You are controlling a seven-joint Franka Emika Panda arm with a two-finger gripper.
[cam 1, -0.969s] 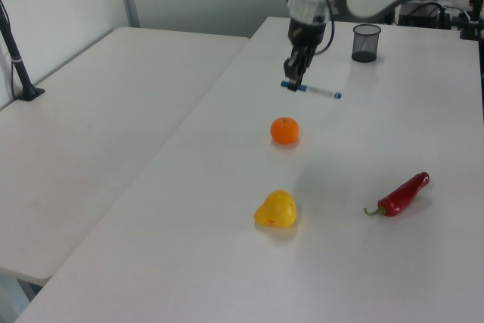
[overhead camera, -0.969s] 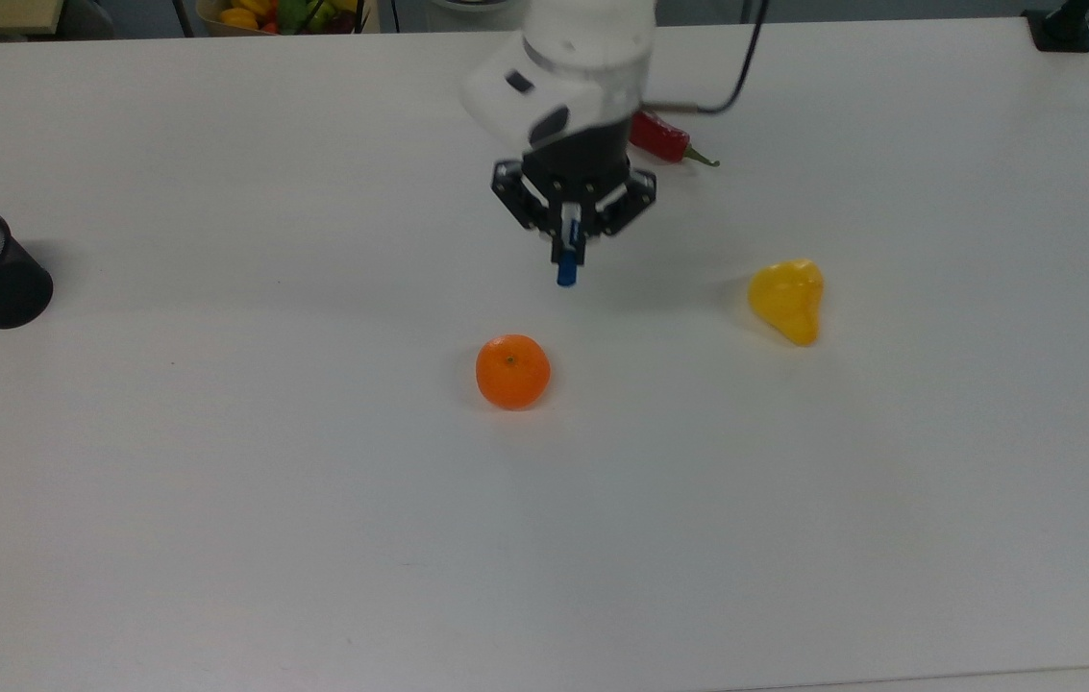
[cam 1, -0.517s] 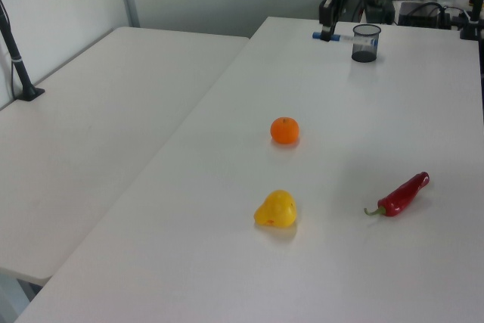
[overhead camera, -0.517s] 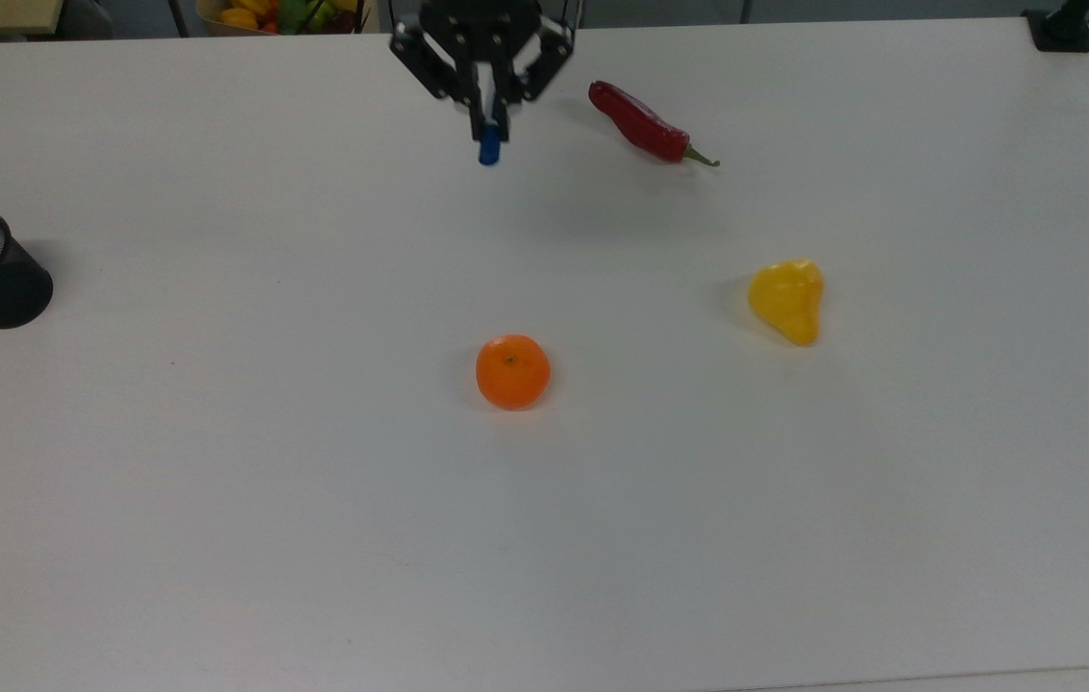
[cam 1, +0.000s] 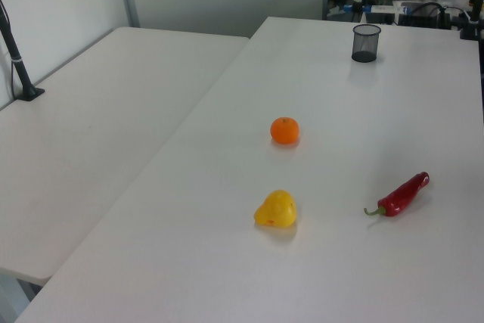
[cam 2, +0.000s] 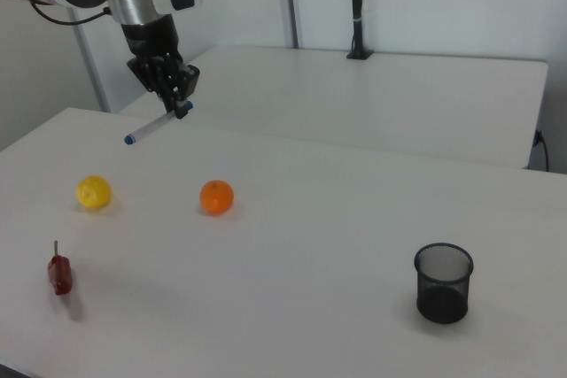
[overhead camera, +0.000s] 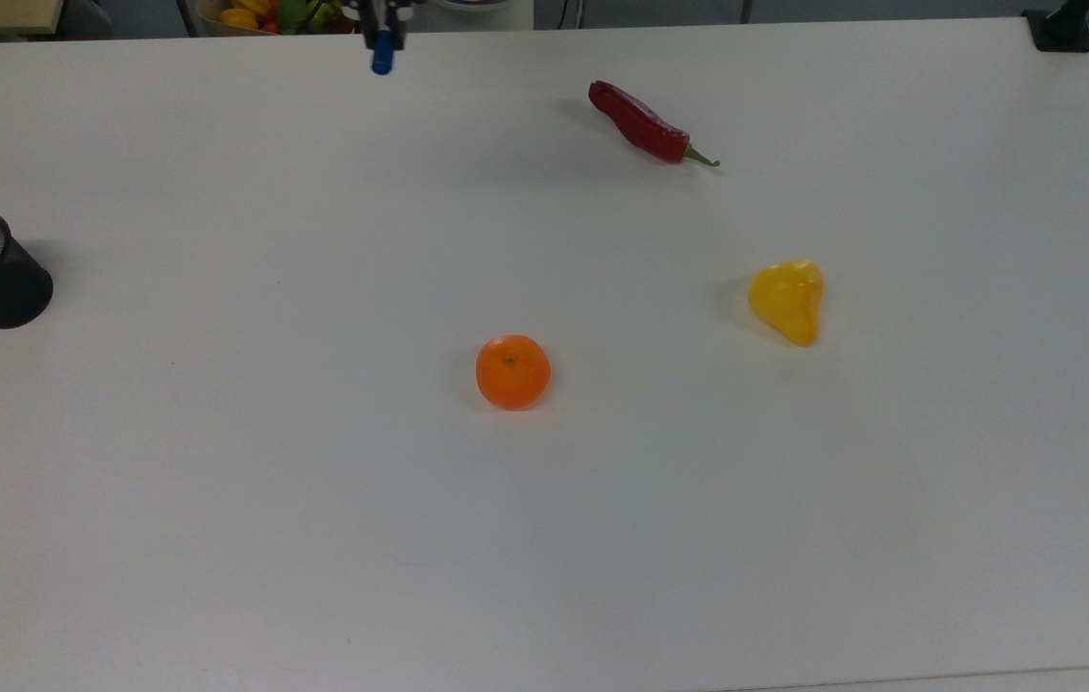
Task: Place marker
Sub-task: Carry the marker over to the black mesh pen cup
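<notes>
In the right view the tool (cam 2: 180,104) hangs high above the desk (cam 2: 292,245), clenched on the marker (cam 2: 156,127) near one blue end; the white barrel slants down to the right view's left and touches nothing else. The top view shows only a blue end of the marker (overhead camera: 382,61) at the desk's (overhead camera: 544,538) far edge, with dark parts of the tool (overhead camera: 383,19) above it. In the left view the marker (cam 1: 382,9) lies level in the air beyond the far edge, above the cup (cam 1: 365,42). On the desk stand the mesh cup (cam 2: 443,282), an orange (cam 2: 216,196), a yellow fruit (cam 2: 93,192) and a chilli (cam 2: 59,273), all well apart from each other and below the marker.
</notes>
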